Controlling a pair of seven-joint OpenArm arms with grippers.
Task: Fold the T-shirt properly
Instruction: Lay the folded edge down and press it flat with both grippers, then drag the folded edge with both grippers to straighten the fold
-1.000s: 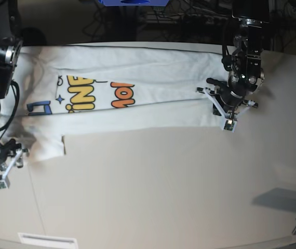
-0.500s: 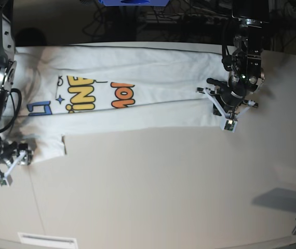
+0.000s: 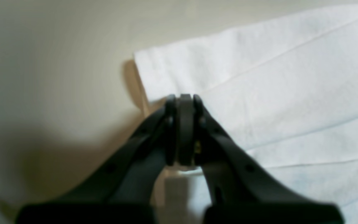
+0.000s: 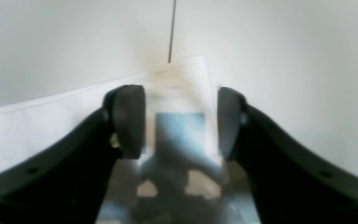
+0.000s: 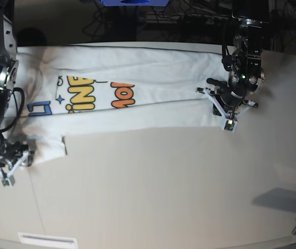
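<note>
Beige table (image 5: 163,187) under everything, dark clutter behind its far edge. Spread along the far side as a long band: the T-shirt (image 5: 137,78), white, partly folded, yellow and orange letters facing up. At the band's end on the base view's right, left gripper (image 3: 180,130) with jaws pressed together, hanging empty above the white cloth edge. At the opposite end, right gripper (image 4: 180,121) with jaws apart, a cloth corner lying between the black pads (image 4: 129,119); contact with the pads cannot be told.

Matt white cotton T-shirt (image 5: 137,83); smooth beige table (image 5: 179,192).
</note>
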